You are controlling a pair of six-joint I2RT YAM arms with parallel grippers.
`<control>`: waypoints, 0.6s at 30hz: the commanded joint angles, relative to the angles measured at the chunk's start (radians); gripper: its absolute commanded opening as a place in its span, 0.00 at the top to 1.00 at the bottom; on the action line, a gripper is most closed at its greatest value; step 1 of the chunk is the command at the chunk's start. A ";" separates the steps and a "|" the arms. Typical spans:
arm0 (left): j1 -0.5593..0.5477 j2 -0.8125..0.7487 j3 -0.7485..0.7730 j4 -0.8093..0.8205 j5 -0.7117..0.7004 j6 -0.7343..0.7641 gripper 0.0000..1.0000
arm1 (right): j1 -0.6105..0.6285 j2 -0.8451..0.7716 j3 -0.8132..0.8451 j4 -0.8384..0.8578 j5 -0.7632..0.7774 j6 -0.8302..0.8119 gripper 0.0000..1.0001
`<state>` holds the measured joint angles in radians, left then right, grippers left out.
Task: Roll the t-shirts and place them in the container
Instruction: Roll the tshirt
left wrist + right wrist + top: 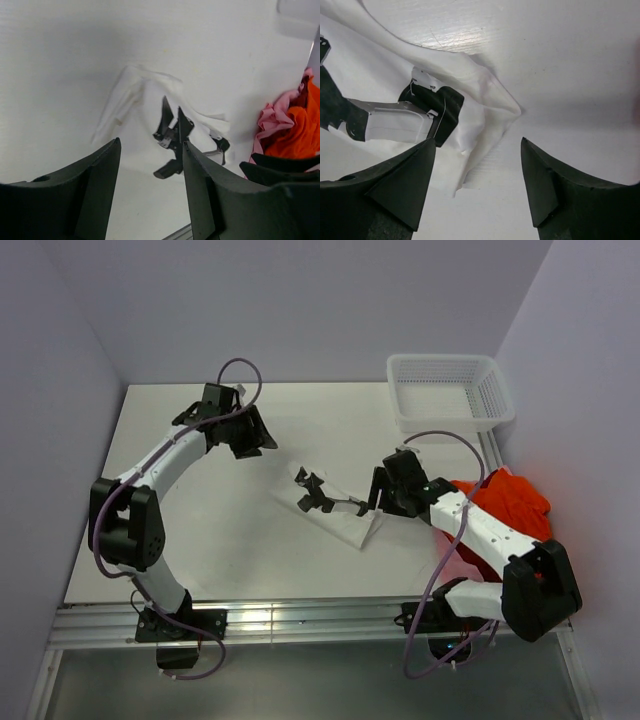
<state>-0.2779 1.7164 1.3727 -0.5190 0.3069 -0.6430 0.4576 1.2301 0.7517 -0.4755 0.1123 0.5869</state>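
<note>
Black right gripper gapes wide, empty, just over one end of the white t-shirt bunched mid-table; left gripper parted, empty, farther off. Cloth looks light, limp: I'd pinch a doubled edge. Orange-red t-shirts heaped right.

Illumination is bright, diffuse and overhead. In the top view, focus is sharp. The arms cast soft, faint shadows on the table, and glare marks the metal rail. In the wrist views, the white t-shirt shows low contrast against the tabletop. The fingers nearest each lens render dark and slightly soft.
</note>
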 commanded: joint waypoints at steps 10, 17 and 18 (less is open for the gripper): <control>-0.084 0.110 -0.004 0.056 0.066 0.043 0.42 | -0.028 -0.142 -0.222 0.224 -0.163 0.192 0.19; -0.083 0.199 0.003 0.083 0.073 0.049 0.43 | -0.033 -0.084 -0.302 0.382 -0.207 0.283 0.26; -0.083 0.206 0.005 0.086 0.074 0.049 0.44 | -0.033 -0.069 -0.304 0.394 -0.206 0.295 0.27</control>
<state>-0.3618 1.9114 1.3693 -0.4725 0.3569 -0.6197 0.4313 1.1244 0.4522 -0.2085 -0.0692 0.8223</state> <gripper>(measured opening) 0.567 0.738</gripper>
